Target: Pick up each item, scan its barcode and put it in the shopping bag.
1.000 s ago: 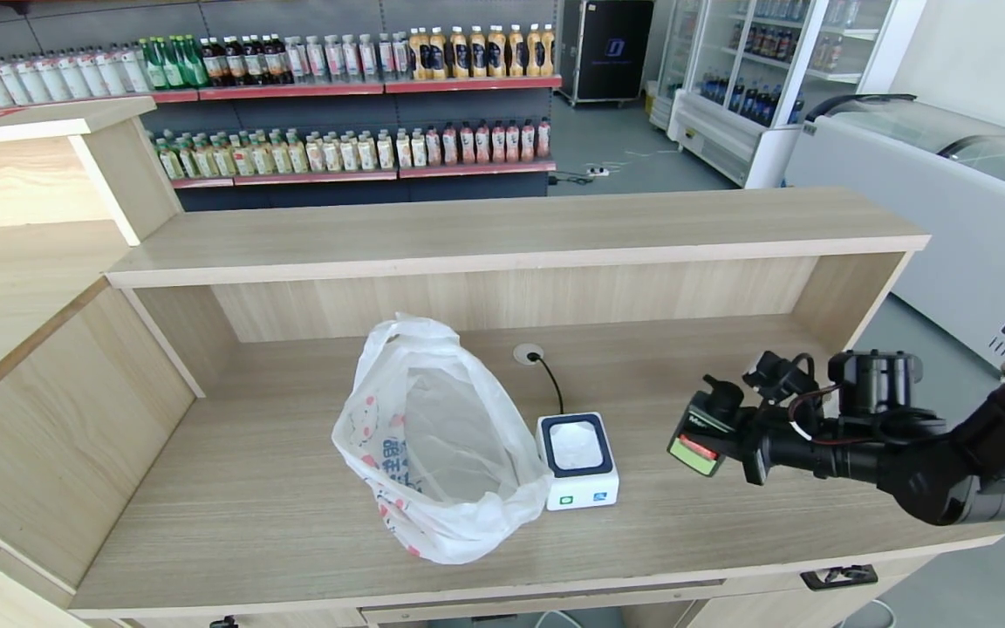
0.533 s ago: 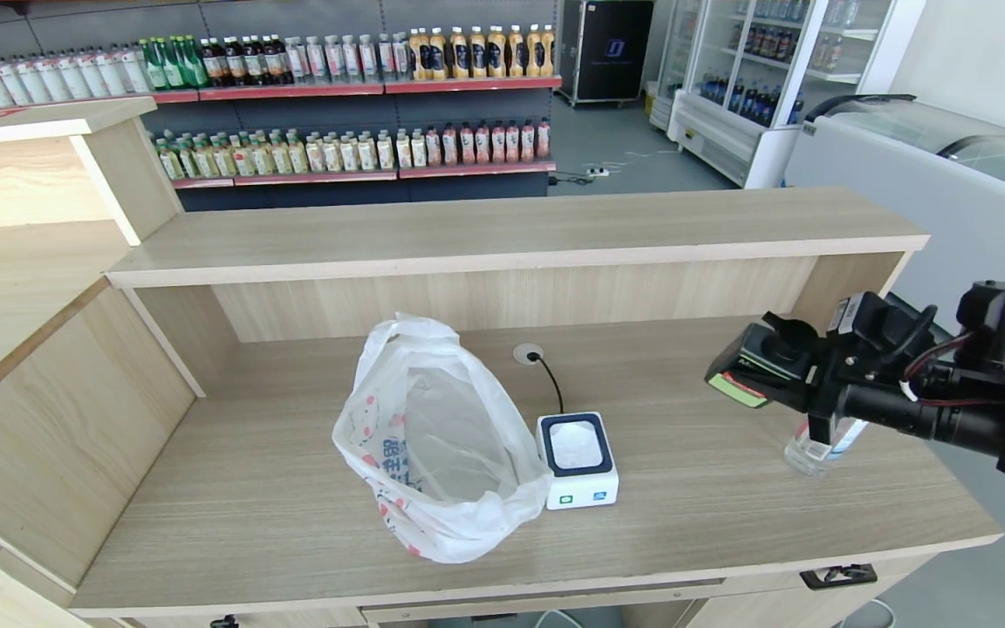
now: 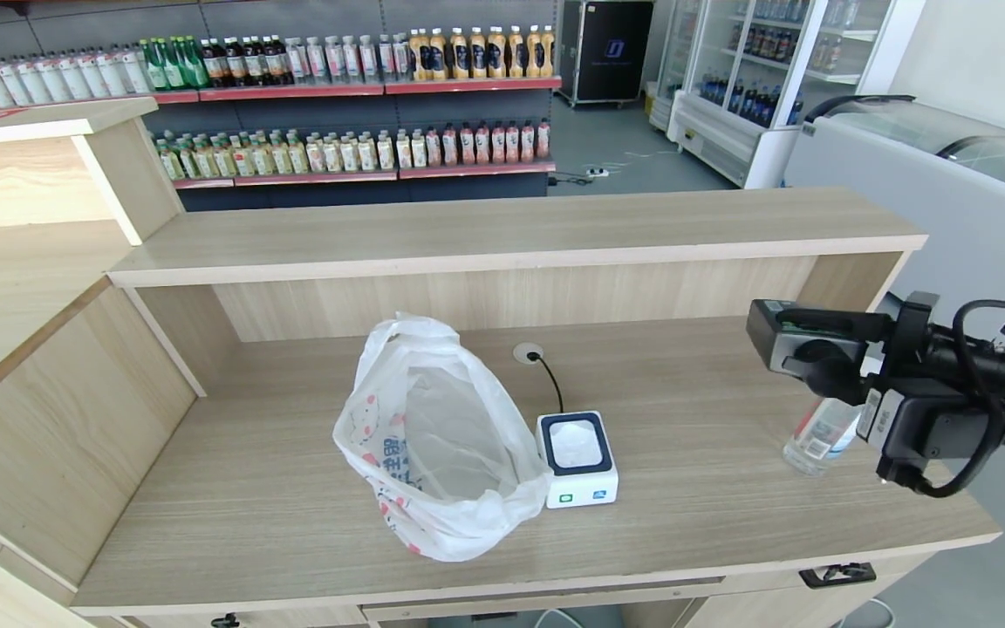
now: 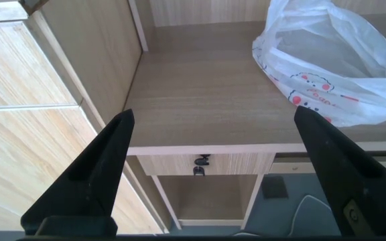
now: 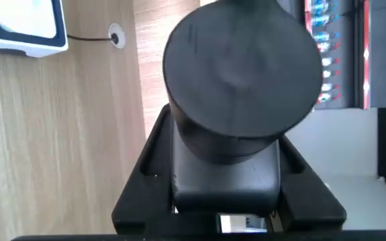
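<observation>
Right hand point(image 3: 816, 359) level, gripping dark item point(image 3: 780, 330), over counter point(image 3: 694, 497)

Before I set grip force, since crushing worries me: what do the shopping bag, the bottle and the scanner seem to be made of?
Shopping bag: thin translucent white plastic film, glossy and crumpled, with printed marks. Bottle: clear, probably plastic; the counter shows through it. Scanner: smooth white casing, likely hard plastic, with a dark-framed glossy window on top.

Nothing legible, blue-red print on bag point(image 3: 433, 453), green mark on scanner point(image 3: 578, 460) at bag's 3 o'clock, blurred labels on bottle point(image 3: 819, 433) and black item point(image 5: 233, 134)
</observation>
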Robot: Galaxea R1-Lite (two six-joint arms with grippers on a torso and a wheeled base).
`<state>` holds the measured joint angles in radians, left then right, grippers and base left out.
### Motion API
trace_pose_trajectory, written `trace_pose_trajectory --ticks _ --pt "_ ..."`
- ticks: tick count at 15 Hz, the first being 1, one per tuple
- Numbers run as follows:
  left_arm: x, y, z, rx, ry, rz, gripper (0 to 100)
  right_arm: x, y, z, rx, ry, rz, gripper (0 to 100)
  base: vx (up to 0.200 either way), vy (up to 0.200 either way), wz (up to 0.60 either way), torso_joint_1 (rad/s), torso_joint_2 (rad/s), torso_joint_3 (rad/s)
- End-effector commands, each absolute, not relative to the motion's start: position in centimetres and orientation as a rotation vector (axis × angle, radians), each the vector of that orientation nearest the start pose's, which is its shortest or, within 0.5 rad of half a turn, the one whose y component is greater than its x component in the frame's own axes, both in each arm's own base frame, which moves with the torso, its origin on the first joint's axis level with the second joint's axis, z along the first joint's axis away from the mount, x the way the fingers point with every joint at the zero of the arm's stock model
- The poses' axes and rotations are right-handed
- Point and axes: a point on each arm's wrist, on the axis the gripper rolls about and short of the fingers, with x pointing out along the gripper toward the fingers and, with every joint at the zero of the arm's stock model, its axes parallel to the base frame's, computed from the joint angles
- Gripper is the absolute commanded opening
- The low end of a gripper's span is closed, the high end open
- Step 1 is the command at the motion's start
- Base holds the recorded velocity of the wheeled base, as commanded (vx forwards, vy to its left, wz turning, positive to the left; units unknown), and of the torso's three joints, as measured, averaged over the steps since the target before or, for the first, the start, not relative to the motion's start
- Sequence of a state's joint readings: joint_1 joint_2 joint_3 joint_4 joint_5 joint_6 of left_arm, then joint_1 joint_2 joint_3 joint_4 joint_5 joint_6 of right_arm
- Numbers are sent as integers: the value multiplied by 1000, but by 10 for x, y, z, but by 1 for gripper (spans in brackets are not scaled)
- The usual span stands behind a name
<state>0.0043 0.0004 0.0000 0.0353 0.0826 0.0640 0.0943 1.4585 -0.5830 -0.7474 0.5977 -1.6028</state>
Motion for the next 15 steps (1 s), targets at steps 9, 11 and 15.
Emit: trace_pose_trajectory --ticks 9,11,15 --pt "-23 2 72 66 38 86 100 215 128 246 -1796 -1318 277 0 0 0 0 0 0 0" --pt "-23 2 72 66 38 86 100 214 142 242 -1779 -1385 270 0 0 0 0 0 0 0" --pt "-23 2 72 66 38 86 100 206 165 233 -1820 -1505 258 0 0 0 0 0 0 0"
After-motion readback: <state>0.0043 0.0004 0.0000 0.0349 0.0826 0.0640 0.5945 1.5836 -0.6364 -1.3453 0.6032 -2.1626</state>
